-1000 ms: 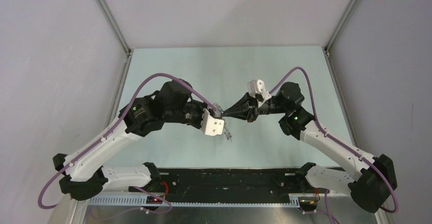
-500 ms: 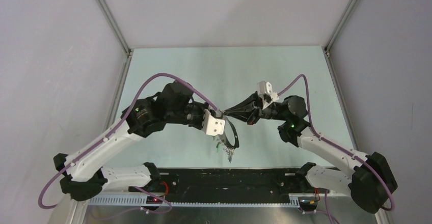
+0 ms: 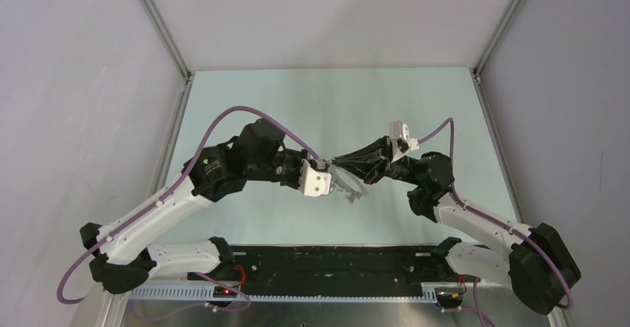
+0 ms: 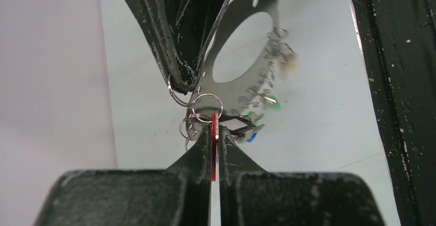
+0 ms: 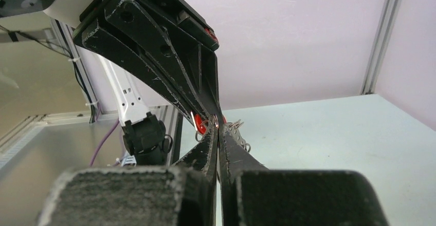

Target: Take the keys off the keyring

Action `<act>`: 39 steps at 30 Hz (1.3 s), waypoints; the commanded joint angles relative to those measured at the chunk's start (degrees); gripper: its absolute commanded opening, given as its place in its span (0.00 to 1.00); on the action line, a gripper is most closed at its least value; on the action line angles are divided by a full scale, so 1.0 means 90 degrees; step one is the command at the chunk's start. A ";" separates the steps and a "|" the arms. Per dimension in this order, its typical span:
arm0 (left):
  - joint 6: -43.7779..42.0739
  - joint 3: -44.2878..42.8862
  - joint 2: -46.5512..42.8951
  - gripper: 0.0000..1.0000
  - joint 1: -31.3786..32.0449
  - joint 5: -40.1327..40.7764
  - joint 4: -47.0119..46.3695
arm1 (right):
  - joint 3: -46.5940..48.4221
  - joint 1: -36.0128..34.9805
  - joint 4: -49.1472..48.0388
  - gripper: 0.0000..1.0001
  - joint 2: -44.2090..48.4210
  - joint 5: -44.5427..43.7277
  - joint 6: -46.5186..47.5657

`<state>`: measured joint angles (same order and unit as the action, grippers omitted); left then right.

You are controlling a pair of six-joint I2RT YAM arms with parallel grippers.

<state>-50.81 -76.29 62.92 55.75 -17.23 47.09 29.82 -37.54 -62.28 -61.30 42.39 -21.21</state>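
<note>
The keyring (image 3: 349, 186), a flat grey metal hoop, hangs tilted in the air between both grippers above the table. In the left wrist view the keyring (image 4: 234, 93) carries several small keys, one green-headed (image 4: 272, 102) and one blue-headed (image 4: 251, 137). My left gripper (image 4: 214, 133) is shut on a red-headed key (image 4: 214, 149) joined to the hoop by small split rings. My right gripper (image 5: 218, 129) is shut on a small split ring right opposite; its fingers (image 4: 177, 41) reach in from the right. In the top view the left gripper (image 3: 329, 166) and right gripper (image 3: 336, 161) meet tip to tip.
A black rail (image 3: 334, 256) runs along the table's near edge, also seen in the left wrist view (image 4: 406, 82). Aluminium frame posts (image 3: 160, 22) and pale walls enclose the pale green table (image 3: 327, 104) on three sides.
The hoop hung low below the grippers half a second ago; it has swung up to the right. The right wrist has moved right. Both grippers stay shut, tip to tip.
</note>
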 commanded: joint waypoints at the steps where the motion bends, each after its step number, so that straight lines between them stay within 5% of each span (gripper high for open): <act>1: 0.0232 0.0044 -0.0136 0.00 0.0017 -0.0148 0.0232 | -0.0031 0.0220 -0.1498 0.00 0.0134 -0.0708 -0.0385; 3: 0.0227 0.0003 -0.0178 0.00 0.0018 -0.0054 0.0223 | -0.0080 0.0292 -0.1516 0.01 0.0133 -0.0655 -0.0436; 6: 0.0183 -0.0127 -0.0236 0.00 0.0017 0.0114 0.0224 | -0.0081 0.0364 -0.1294 0.23 0.0114 -0.0372 -0.0434; 10: 0.0078 -0.0347 -0.0230 0.00 0.0017 0.0155 0.0226 | -0.0133 0.0427 -0.0914 0.32 0.0175 -0.0177 -0.0190; 25: -0.0259 -0.0517 -0.0285 0.00 0.0017 0.0094 0.0226 | 0.0480 0.0370 0.0937 0.32 0.0220 0.1324 0.1260; 39: -0.0398 -0.0781 -0.0142 0.00 0.0022 -0.0033 0.0227 | 0.1259 -0.0290 0.2130 0.36 -0.0246 0.1456 0.2198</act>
<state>-52.99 -80.07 61.84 55.75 -16.51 51.64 37.80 -39.29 -44.45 -62.13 54.70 -4.03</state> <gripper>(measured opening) 0.020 0.360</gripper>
